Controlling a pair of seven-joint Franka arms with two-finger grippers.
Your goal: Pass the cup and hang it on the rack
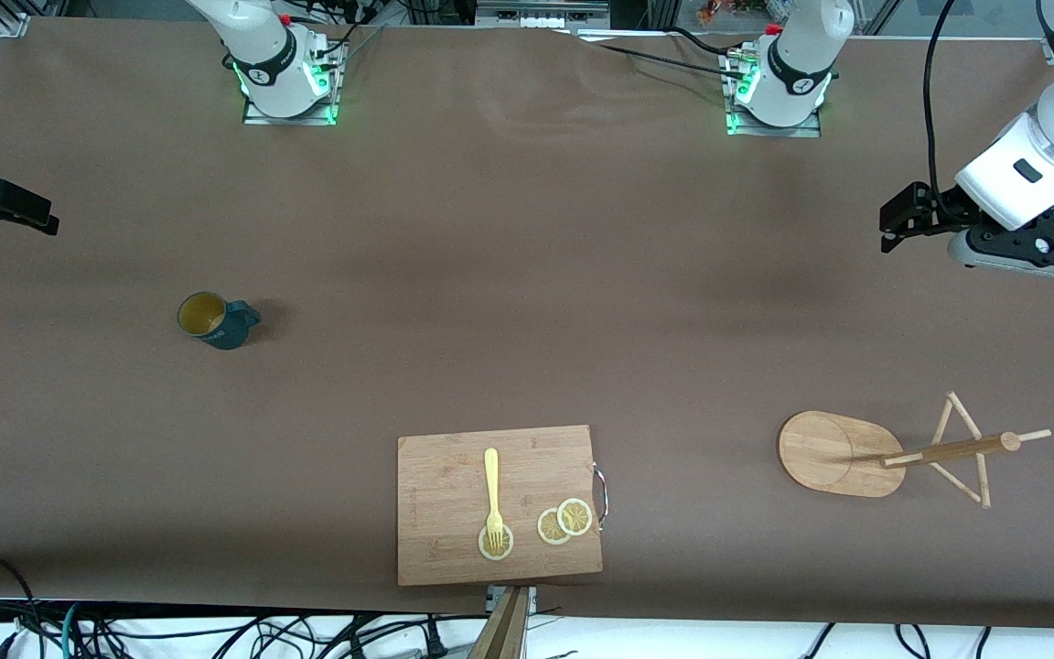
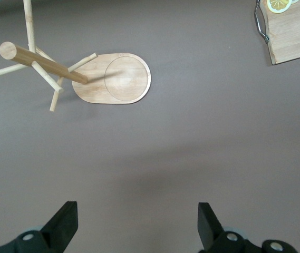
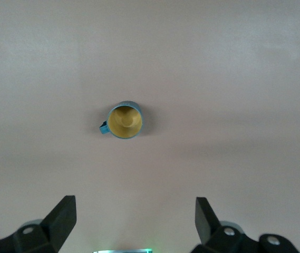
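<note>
From my remote seat I sweep the front view from its left edge. The right tool (image 1: 42,222) hangs in the air over the bare brown worktop (image 1: 509,275) at the right arm's end, its black fingers (image 3: 60,219) spread wide and holding nothing. Next comes the small dark teal mug with a mustard-yellow inside (image 1: 211,319): round, upright, mouth open to the ceiling, its stubby handle pointing toward the left arm's end. It stands alone on the matte, felt-like worktop, well apart from everything else, and the right wrist view looks straight down into its glossy yellow bowl (image 3: 124,120).

Midway along, near the front camera's edge, lies a rectangular bamboo cutting board with a thin metal handle (image 1: 440,513). On it rest a pale yellow fork (image 1: 492,490) and three round lemon slices (image 1: 564,522), one of them under the fork's tines.

Farther toward the left arm's end stands the light bamboo mug rack (image 1: 833,453), with a flat oval base, one smooth post and thin crossing dowel pegs (image 2: 47,81). The left tool (image 1: 888,224) hovers over bare worktop at that end, its fingers (image 2: 207,224) wide apart and empty.
</note>
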